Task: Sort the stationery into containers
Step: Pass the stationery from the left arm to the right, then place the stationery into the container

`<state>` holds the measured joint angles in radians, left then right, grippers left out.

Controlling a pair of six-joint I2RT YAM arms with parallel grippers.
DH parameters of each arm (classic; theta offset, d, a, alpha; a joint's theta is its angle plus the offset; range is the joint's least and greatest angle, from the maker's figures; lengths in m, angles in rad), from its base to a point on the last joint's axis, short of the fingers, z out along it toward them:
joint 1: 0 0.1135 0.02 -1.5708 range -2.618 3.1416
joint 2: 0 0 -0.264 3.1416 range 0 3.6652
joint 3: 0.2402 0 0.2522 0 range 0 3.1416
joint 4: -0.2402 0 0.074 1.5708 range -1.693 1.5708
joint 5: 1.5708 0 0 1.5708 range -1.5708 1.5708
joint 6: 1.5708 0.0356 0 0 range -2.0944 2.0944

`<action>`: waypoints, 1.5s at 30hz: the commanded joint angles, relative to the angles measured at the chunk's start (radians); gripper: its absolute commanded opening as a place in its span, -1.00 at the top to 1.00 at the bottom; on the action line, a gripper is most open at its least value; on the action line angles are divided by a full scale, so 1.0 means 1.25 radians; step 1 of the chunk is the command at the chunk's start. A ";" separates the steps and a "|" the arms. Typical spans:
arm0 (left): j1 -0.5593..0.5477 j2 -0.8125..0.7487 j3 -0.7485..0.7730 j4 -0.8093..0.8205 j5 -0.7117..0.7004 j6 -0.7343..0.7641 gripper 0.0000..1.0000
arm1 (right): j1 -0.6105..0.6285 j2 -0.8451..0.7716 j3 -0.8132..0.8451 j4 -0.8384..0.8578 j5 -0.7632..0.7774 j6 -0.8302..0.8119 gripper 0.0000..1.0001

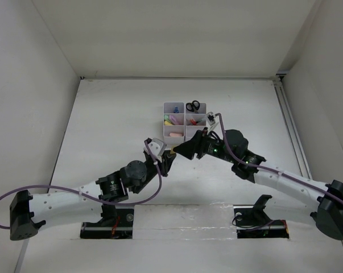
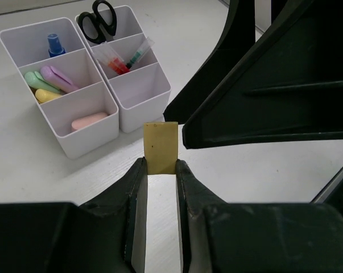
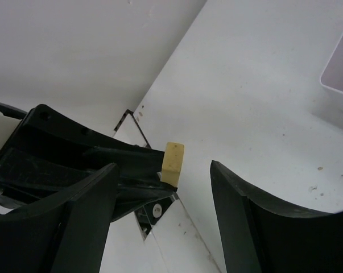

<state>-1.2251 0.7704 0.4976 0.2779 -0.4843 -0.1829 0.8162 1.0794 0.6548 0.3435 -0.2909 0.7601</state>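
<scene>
Left gripper (image 2: 160, 168) clenched on tan eraser cube (image 2: 161, 147) at centre of tabletop (image 1: 103, 114), short of organiser (image 2: 89, 139); right gripper (image 3: 161, 164) spread wide just beside it. Risks dropping cube by releasing early, or clashing fingers.

Tan eraser (image 2: 160, 147), white organiser (image 2: 95, 136).

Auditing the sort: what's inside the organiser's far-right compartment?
Black-handled scissors, handle loops up. Blades run down out of sight inside the organiser; anything under them is covered.
</scene>
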 commanded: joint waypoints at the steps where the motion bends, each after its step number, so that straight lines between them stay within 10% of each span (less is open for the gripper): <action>1: -0.004 -0.015 -0.003 0.050 -0.008 0.009 1.00 | 0.012 0.003 0.009 0.085 0.027 0.002 -0.42; 15: -0.004 -0.016 -0.010 0.057 0.007 0.009 1.00 | 0.042 0.083 0.023 0.129 0.017 0.009 0.18; 19: -0.004 -0.025 -0.010 0.057 0.007 0.009 1.00 | 0.042 0.083 0.031 0.129 0.017 0.009 0.98; 22: -0.004 -0.025 -0.010 0.057 0.000 0.009 1.00 | 0.042 0.083 0.031 0.122 0.017 0.009 1.00; 27: -0.004 0.025 0.028 -0.011 -0.046 -0.033 -0.99 | 0.042 0.064 0.031 0.102 0.116 -0.040 1.00; 45: -0.004 0.022 0.303 -0.782 -0.367 -0.678 -1.00 | -0.163 0.267 0.134 0.030 0.293 -0.201 1.00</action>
<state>-1.2289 0.8242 0.8097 -0.4740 -0.8608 -0.8211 0.6376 1.4193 0.7731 0.3630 0.0540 0.5465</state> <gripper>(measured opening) 0.997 0.206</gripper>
